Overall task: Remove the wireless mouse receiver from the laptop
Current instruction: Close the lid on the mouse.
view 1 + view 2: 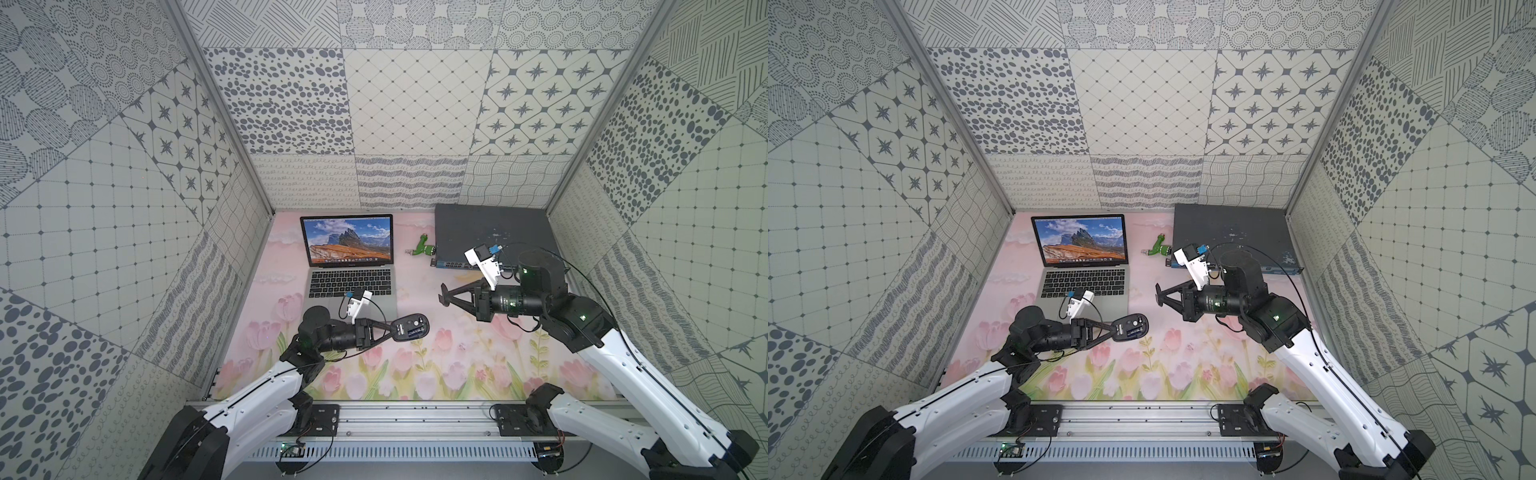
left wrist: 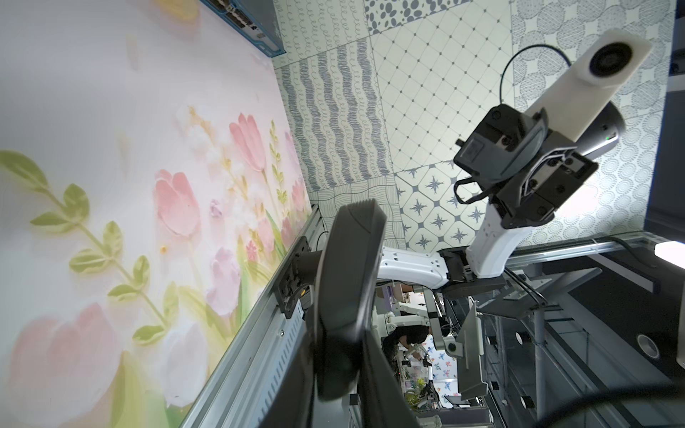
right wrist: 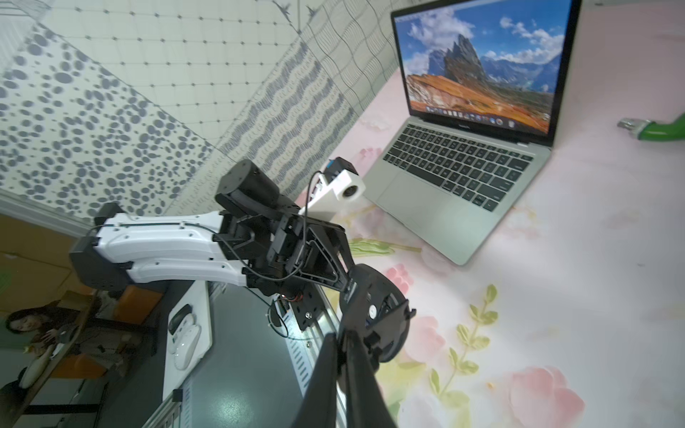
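The wireless mouse receiver cannot be made out in any view. The right edge of the laptop [image 3: 456,174], shown clearly by the right wrist camera, carries no visible nub, and its left edge is hidden. The laptop sits open toward the back left of the surface [image 1: 478,365], screen lit with a mountain scene. The right end effector [image 1: 444,296] hangs in the air to the right of the laptop with its fingertips brought together. Whether something is pinched between the tips is too hard to tell. The left end effector [image 1: 400,330] is clamped on the black mouse [image 1: 413,327], held underside-up just beside the laptop's front right corner. A green-and-white plug [image 1: 424,248] lies between the laptop and the dark network switch [image 1: 490,232] at the back right. As a judgement, the receiver should be very light and rigid, with a smooth plastic cap offering little to grip, and held in its port only by friction. The sensible hold would be on the cap's two flat faces with the very fingertips, followed by a pull straight along the port's axis. Any twist risks the cap slipping free or stressing the socket, and once out it could easily be dropped and lost against the busy floral print.
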You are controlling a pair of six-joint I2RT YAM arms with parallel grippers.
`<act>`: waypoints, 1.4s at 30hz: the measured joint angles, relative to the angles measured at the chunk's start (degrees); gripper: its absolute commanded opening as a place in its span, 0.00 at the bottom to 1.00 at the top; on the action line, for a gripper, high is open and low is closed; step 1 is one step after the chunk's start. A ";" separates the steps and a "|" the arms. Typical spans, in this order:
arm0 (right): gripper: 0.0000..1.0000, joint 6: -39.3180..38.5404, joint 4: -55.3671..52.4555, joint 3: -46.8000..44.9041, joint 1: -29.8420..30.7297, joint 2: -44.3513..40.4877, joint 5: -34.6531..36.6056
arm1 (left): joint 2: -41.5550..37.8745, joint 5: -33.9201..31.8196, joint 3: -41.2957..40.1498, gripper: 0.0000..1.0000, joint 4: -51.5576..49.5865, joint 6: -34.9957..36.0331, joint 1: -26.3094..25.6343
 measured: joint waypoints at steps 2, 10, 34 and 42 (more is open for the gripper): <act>0.00 3.61 4.09 -0.96 -0.07 -1.03 -2.93 | -0.70 0.72 0.17 0.06 1.46 -1.88 0.22; 0.00 18.29 20.85 -8.55 -0.26 -1.75 -11.45 | -2.16 3.23 0.46 0.06 6.62 -8.46 0.46; 0.00 46.31 52.83 -24.35 0.85 -4.31 -15.45 | -2.08 6.19 0.42 0.05 11.56 -12.85 0.61; 0.00 47.01 52.85 -26.62 3.15 -4.28 -14.91 | -1.81 6.19 0.42 0.05 11.80 -12.85 0.72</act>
